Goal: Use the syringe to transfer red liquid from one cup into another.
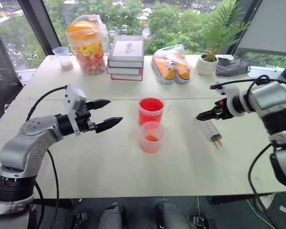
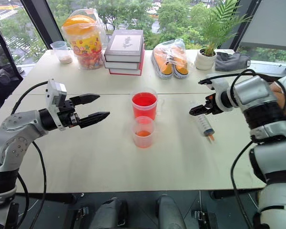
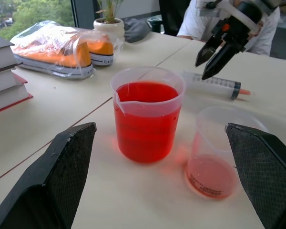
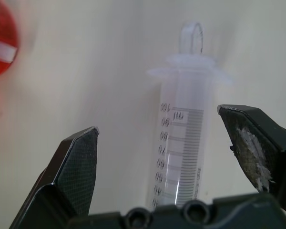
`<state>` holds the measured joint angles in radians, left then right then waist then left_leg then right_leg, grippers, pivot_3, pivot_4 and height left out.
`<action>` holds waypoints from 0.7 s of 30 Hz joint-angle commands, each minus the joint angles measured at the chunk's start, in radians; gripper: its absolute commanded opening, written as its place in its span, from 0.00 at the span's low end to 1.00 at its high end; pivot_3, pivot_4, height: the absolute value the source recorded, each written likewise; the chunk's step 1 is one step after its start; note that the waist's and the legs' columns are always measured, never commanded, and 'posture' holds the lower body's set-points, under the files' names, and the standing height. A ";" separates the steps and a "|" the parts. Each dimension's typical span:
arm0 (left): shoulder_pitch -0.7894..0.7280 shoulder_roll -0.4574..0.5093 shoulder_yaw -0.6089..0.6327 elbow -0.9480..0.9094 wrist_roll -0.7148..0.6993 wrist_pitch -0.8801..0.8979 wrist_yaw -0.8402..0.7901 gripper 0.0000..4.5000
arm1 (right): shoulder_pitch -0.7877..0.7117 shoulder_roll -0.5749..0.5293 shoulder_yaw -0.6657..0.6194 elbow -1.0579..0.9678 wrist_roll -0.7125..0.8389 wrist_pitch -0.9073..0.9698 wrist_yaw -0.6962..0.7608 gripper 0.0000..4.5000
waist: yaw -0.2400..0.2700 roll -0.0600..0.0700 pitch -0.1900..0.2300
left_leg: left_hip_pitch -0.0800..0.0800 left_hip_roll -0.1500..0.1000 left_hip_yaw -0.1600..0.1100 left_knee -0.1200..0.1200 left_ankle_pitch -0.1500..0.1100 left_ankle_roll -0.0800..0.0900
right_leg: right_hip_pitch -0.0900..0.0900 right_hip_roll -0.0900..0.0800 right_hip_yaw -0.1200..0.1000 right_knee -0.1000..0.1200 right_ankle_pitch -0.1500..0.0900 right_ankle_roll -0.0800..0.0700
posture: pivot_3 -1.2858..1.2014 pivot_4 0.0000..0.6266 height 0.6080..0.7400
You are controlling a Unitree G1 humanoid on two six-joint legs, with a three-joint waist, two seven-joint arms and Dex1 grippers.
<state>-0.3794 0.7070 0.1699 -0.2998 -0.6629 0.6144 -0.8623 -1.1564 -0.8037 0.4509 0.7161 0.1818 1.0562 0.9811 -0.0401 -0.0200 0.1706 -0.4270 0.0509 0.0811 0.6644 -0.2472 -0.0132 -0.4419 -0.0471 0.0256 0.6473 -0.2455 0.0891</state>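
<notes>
Big windows with green trees behind them back a pale bench whose far edge carries the clutter — a stack of books, bagged orange shoes, a jar of bright sweets, a small potted plant and a small clear cup with beige contents. That leaves the middle free for the work.

At the centre stand the two working cups, just beside each other, probably so the transfer is short. The taller cup holds the red liquid, filled high; the shorter cup in front of it has only a thin orange-red patch at its bottom, so the transfer looks barely begun, if at all.

The syringe lies flat on the bench to the right of the cups and apart from them, its orange-red tip toward the near edge. The right gripper tilts down over the plunger end with its fingers spread wide, holding nothing; in the right wrist view the marked barrel sits between the two fingers — lined up, it seems, for a grasp across the barrel. Contact is not evident.

The left gripper hovers level to the left of the cups, fingers wide apart and empty, pointing at the taller cup — likely placed to steady it once the syringe is drawn.
</notes>
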 commanded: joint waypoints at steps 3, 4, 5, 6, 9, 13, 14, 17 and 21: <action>0.037 -0.002 0.033 -0.079 -0.007 -0.013 0.039 1.00 | -0.080 0.082 0.023 0.272 -0.152 -0.163 -0.004 0.98 | 0.000 0.000 0.000 | 0.000 0.000 0.000 0.000 0.000 0.000 | 0.000 0.000 0.000 0.000 0.000 0.000 | 0.52 0.24 1.00; 0.046 -0.003 0.035 -0.087 -0.005 -0.016 0.046 1.00 | -0.087 0.097 0.019 0.307 -0.170 -0.182 -0.005 0.98 | 0.000 0.000 0.000 | 0.000 0.000 0.000 0.000 0.000 0.000 | 0.000 0.000 0.000 0.000 0.000 0.000 | 0.52 0.24 1.00; 0.056 -0.003 0.036 -0.095 -0.001 -0.018 0.053 1.00 | -0.092 0.111 0.014 0.338 -0.186 -0.198 -0.007 0.98 | -0.001 0.000 0.000 | 0.000 0.000 0.000 0.000 0.000 0.000 | 0.000 0.000 0.000 0.000 0.000 0.000 | 0.52 0.24 1.00; 0.062 -0.003 0.036 -0.101 0.000 -0.020 0.059 1.00 | -0.098 0.122 0.009 0.364 -0.201 -0.211 -0.007 0.98 | -0.002 0.000 0.000 | 0.000 0.000 0.000 0.000 0.000 0.000 | 0.000 0.000 0.000 0.000 0.000 0.000 | 0.52 0.24 1.00; 0.084 -0.006 0.044 -0.122 -0.004 -0.020 0.079 1.00 | -0.107 0.151 0.002 0.411 -0.241 -0.243 0.007 0.93 | -0.003 0.000 0.000 | 0.000 0.000 0.000 0.000 0.000 0.000 | 0.000 0.000 0.000 0.001 0.000 0.000 | 0.52 0.24 1.00; 0.103 -0.002 0.055 -0.138 -0.014 -0.017 0.094 1.00 | -0.115 0.175 -0.012 0.445 -0.279 -0.267 0.024 0.56 | -0.004 0.000 0.000 | 0.001 0.000 0.000 0.000 0.000 0.000 | 0.001 0.000 0.000 0.002 0.000 0.000 | 0.52 0.24 1.00; 0.107 -0.001 0.058 -0.142 -0.016 -0.017 0.097 1.00 | -0.117 0.180 -0.016 0.450 -0.286 -0.269 0.028 0.44 | -0.004 0.000 0.000 | 0.001 0.000 0.000 0.000 0.000 0.000 | 0.001 0.000 0.000 0.002 0.000 0.000 | 0.52 0.24 1.00; 0.113 0.000 0.058 -0.146 -0.018 -0.014 0.102 1.00 | -0.120 0.190 -0.023 0.459 -0.309 -0.280 0.041 0.34 | -0.004 0.000 0.000 | 0.002 0.000 0.000 0.000 0.000 0.000 | 0.001 0.000 0.000 0.002 0.000 0.000 | 0.52 0.24 1.00; 0.113 0.005 0.063 -0.150 -0.025 -0.007 0.102 1.00 | -0.142 0.176 -0.067 0.449 -0.321 -0.280 0.003 0.34 | -0.004 0.000 0.000 | 0.002 0.000 0.000 0.000 0.000 -0.001 | 0.001 0.000 0.000 0.002 0.000 0.000 | 0.52 0.24 1.00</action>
<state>-0.2665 0.7026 0.2048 -0.4142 -0.6673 0.6101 -0.7603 -1.2576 -0.6162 0.4149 1.1687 -0.1323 0.7854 1.0020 -0.0446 -0.0196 0.1704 -0.4251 0.0510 0.0811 0.6644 -0.2470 -0.0138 -0.4409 -0.0472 0.0257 0.6496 -0.2454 0.0891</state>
